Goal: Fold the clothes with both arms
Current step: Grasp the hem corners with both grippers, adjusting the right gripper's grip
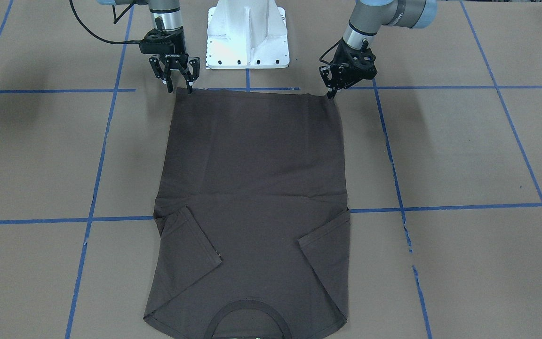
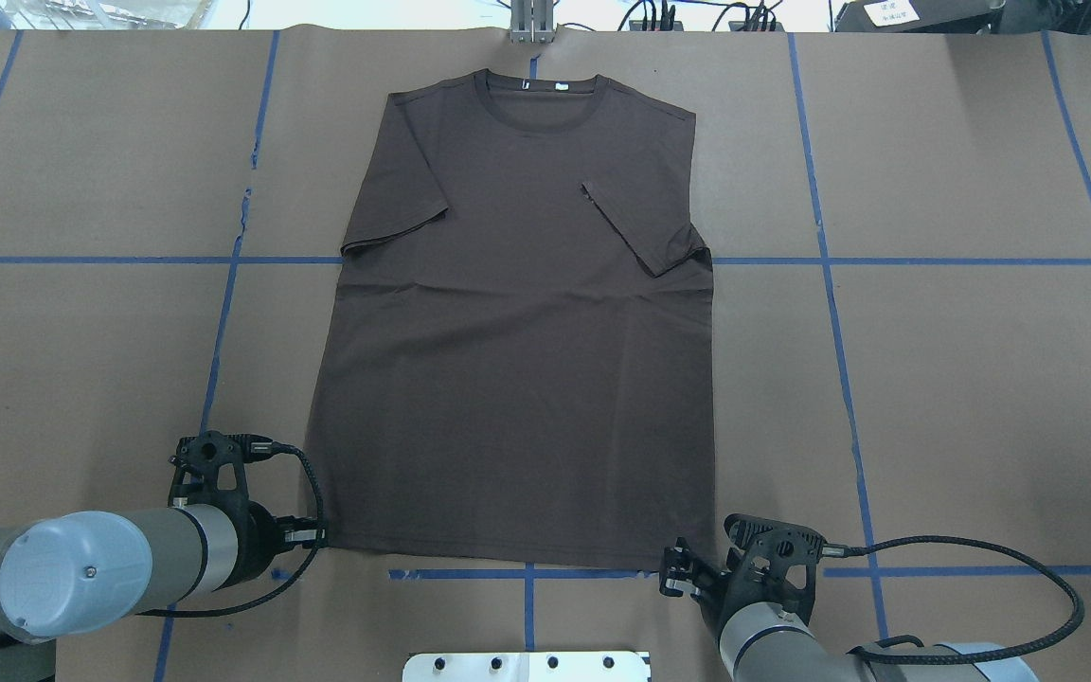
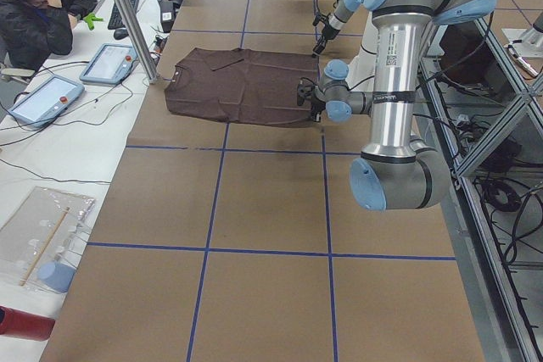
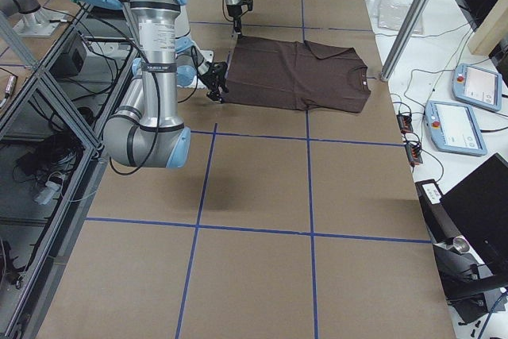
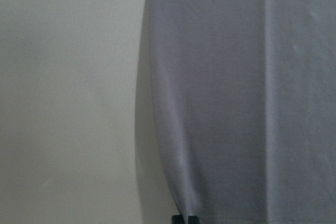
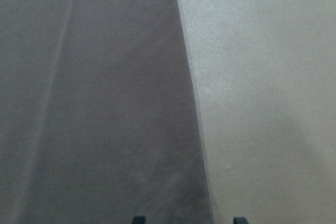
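Note:
The dark brown T-shirt (image 1: 252,188) lies flat on the table, collar (image 2: 534,95) away from the robot, both sleeves folded in over the body. At the hem corner on the robot's left, my left gripper (image 1: 331,94) has its fingertips pinched together on the cloth; the left wrist view shows them meeting at the hem edge (image 5: 184,219). At the other hem corner my right gripper (image 1: 180,88) is open, its fingers standing either side of the corner. In the right wrist view the shirt's side edge (image 6: 191,129) runs between its two fingertips.
The white base pedestal (image 1: 247,37) stands just behind the hem. Blue tape lines (image 1: 393,160) grid the brown table cover. A metal post (image 3: 127,14) and tablets (image 3: 109,64) lie beyond the collar end, where a person (image 3: 42,6) sits.

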You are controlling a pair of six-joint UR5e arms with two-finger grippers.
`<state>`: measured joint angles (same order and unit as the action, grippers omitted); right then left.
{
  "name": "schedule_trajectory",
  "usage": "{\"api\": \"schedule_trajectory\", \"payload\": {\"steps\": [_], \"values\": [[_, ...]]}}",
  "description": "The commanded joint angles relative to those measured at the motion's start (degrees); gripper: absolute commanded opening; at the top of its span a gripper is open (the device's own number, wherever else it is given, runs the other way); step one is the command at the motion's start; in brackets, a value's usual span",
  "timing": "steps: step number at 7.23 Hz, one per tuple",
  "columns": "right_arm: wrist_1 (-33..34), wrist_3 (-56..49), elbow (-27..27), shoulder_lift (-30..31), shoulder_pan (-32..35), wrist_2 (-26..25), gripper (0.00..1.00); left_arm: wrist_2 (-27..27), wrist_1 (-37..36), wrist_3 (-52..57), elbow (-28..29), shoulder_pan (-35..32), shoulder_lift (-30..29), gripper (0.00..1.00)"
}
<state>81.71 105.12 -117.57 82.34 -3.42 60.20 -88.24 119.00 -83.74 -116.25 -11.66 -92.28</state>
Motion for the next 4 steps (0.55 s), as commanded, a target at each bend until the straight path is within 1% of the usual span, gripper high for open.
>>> {"api": "schedule_trajectory", "payload": {"steps": [1,2,3,4], "values": [[-0.1,0.0,0.2,-0.2,0.0,0.0,0.53,0.0,0.0,0.0,-0.3,0.0,0.0,0.0],[-0.1,0.1,0.6,-0.2,0.0,0.0,0.46,-0.1,0.0,0.0,-1.1,0.0,0.2,0.0],[-0.1,0.1,0.5,-0.5,0.1,0.0,0.26,-0.1,0.0,0.0,-1.3,0.0,0.3,0.0],[-0.1,0.1,0.4,-0.5,0.1,0.0,0.0,-0.1,0.0,0.1,-1.3,0.0,0.3,0.0]]}}
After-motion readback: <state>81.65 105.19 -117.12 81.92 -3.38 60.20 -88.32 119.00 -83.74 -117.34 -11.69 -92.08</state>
